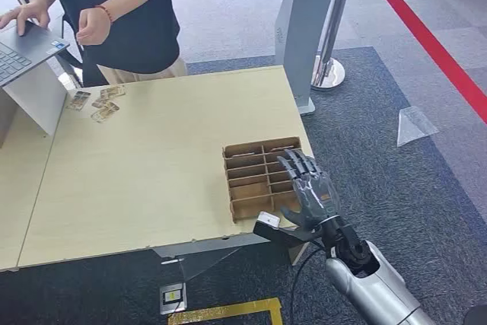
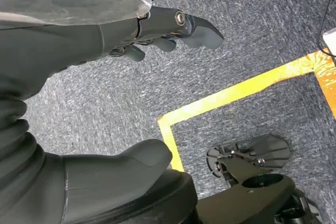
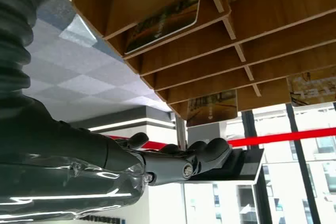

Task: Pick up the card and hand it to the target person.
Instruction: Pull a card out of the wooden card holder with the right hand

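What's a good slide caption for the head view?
Right hand reaching over the card rack while a person waits.

Brown divided tray (image 1: 246,188) (dark grey carpet (image 1: 379,150))

The silver right arm (image 1: 376,283) is raised from the lower right, and its dark grey many-fingered right hand (image 1: 307,188) is held up with the fingers (image 1: 296,162) extended, close together and empty. In the left wrist view, the dark left hand (image 2: 158,35) is seen pointed downward, its fingers partly curled with nothing held between them.
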